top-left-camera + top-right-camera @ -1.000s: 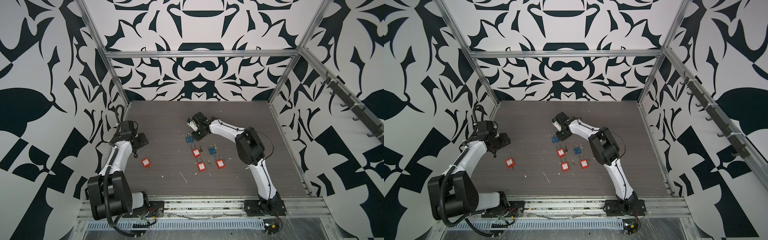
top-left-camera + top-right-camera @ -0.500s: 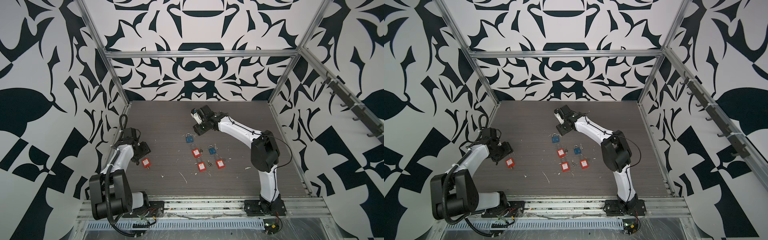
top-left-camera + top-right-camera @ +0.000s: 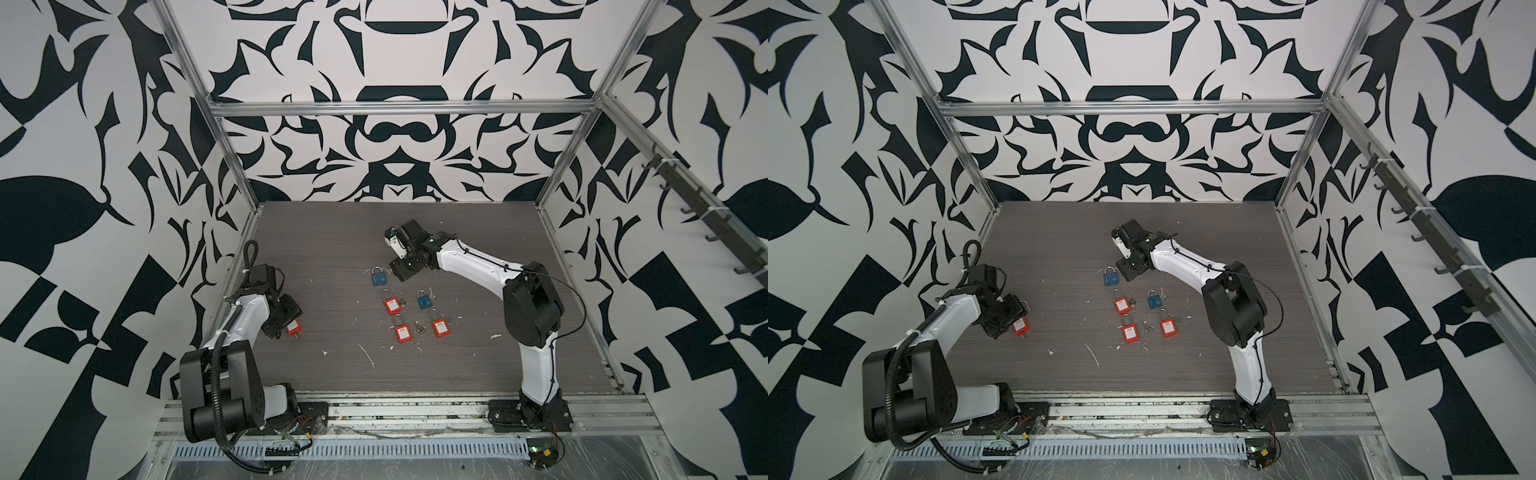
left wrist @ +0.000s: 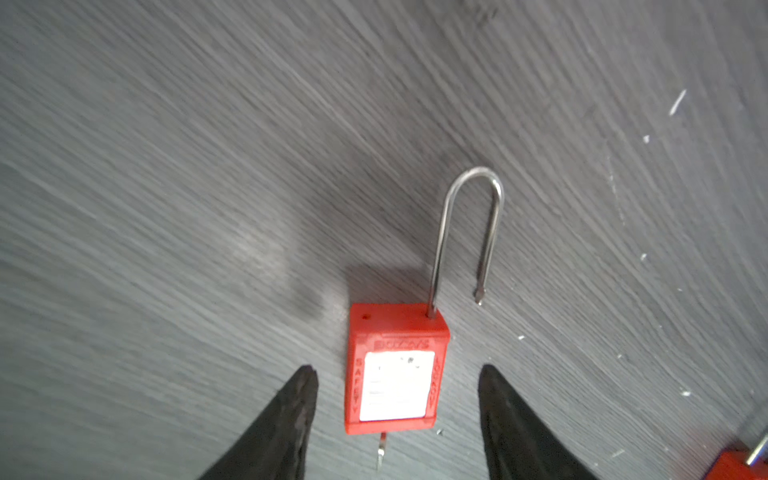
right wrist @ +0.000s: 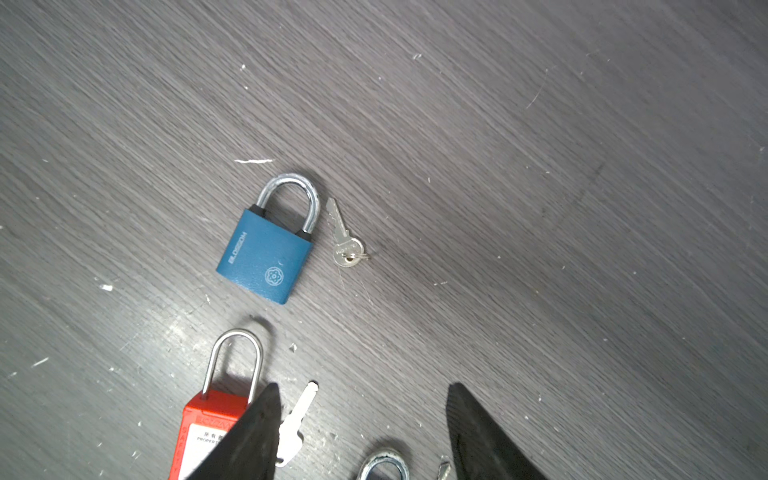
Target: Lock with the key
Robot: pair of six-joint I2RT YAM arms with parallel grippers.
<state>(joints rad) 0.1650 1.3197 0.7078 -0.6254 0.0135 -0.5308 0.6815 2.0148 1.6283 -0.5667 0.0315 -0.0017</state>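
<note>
Surface: dark grey wood-grain tabletop (image 3: pixel 332 249), matt and scuffed, flecked with white chips and short scratches, thickest at lower centre in both top views.

Room: walls papered in a bold black-and-white leaf pattern (image 3: pixel 395 137), held by aluminium frame posts (image 3: pixel 235 166). Dark rail of hooks (image 3: pixel 702 210) slants down the right wall. Aluminium base rail (image 3: pixel 374 411) along the near edge carries both arm bases.

Task item: red plastic safety padlock with white label (image 4: pixel 392 386), lying flat. In a top view this padlock (image 3: pixel 294 327) sits alone at left of centre, well apart from the others. Long steel shackle (image 4: pixel 469 224) is raised, with one leg seated in the body and the other free, its tip clear of the body. Silver key (image 4: pixel 381 451) sticks out of the body's base end. Raised lettering around the label is partly blurred.

Left gripper (image 4: pixel 397 369): black fingers (image 4: pixel 291 415) apart, one each side of the red body, with table showing in both gaps. No contact seen.

Right gripper (image 5: pixel 361 388): jaws apart, nothing between them, above the table. Near it lie a blue padlock with shut shackle (image 5: pixel 268 257) and a small key on a ring (image 5: pixel 345 237), just beside each other.

Frame centre, both top views: second blue padlock (image 3: pixel 423 300) and three red padlocks (image 3: pixel 391 302), with loose keys among them.
</note>
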